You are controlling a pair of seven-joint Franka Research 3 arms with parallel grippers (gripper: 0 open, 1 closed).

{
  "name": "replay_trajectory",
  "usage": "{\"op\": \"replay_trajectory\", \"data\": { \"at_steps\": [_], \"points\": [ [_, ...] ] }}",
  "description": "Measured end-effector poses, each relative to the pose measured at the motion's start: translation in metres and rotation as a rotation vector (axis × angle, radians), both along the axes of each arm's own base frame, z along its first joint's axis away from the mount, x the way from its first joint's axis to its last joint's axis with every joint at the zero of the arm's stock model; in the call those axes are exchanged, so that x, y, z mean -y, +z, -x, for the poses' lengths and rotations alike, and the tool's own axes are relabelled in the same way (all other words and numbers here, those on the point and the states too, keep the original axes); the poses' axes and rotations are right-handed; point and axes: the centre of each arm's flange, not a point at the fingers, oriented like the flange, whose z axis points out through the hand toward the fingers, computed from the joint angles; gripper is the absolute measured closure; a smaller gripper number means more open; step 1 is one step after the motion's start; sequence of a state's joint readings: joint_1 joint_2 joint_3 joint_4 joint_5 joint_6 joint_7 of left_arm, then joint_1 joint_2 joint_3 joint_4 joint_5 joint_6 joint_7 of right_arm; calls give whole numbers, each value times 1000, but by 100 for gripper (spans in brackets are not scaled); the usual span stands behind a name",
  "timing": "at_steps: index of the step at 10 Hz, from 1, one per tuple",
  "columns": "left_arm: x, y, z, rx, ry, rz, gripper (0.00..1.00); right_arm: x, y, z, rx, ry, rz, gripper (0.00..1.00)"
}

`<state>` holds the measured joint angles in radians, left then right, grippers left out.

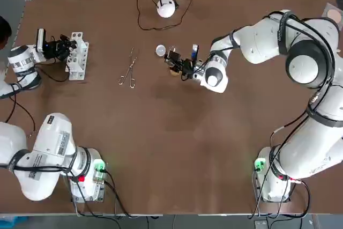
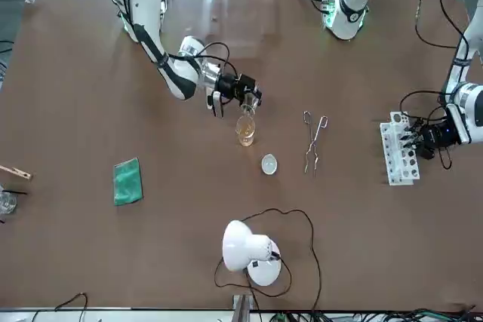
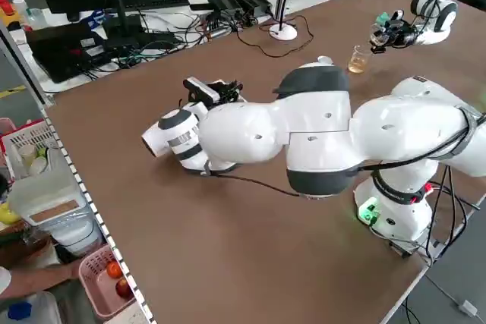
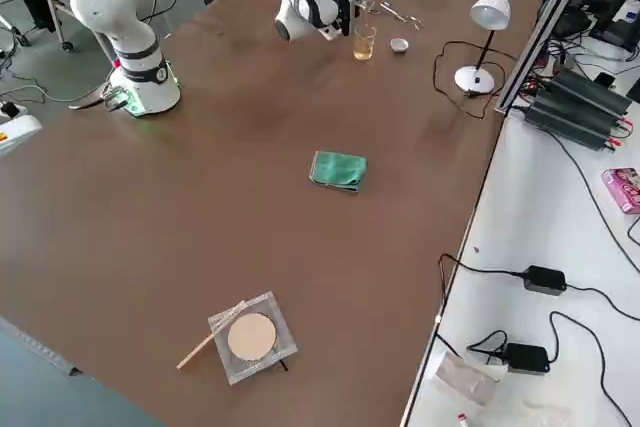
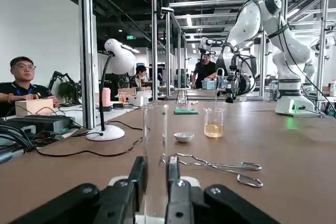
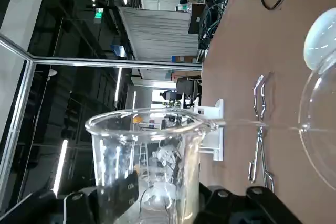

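Pouring: right gripper [image 2: 243, 99] pinches a tipped beaker [image 6: 147, 161] over the amber-filled glass [image 2: 246, 132], mid-worktop toward the far edge. Left gripper [image 1: 68, 45] clamps a test tube [image 5: 156, 145] at the rack [image 1: 80, 64] by the left edge. Risk: overtilting throws the stream past the rim and spills it.

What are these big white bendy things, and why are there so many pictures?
They are two robot arms at a brown table, each ending in a two-finger gripper. The pictures show one moment from above, the front, both sides and a camera on each wrist. The right gripper holds a small clear glass beaker tipped above a glass beaker of amber liquid. The left gripper pinches a clear glass test tube at a white tube rack. Also lying there: metal tongs, a small white dish, a white desk lamp, a green cloth.
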<state>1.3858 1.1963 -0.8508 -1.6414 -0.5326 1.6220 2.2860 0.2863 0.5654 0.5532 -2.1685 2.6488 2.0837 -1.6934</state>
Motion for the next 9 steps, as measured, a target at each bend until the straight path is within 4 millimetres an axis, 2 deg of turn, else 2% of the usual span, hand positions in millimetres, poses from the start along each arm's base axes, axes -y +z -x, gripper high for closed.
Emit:
{"op": "replay_trajectory", "data": {
  "at_steps": [2,4,8,9],
  "points": [
    [0,-1,0,1,-1,6,77,-1,1,-1,-14,2,-8,62],
    [2,-1,-2,2,-4,5,66,1,1,-4,-22,2,-4,62],
    [-7,8,-7,19,8,-13,4,2,1,-6,-56,8,-12,62],
    [-15,20,-9,30,10,-39,0,2,2,-7,-64,8,-15,62]
  ]
}}
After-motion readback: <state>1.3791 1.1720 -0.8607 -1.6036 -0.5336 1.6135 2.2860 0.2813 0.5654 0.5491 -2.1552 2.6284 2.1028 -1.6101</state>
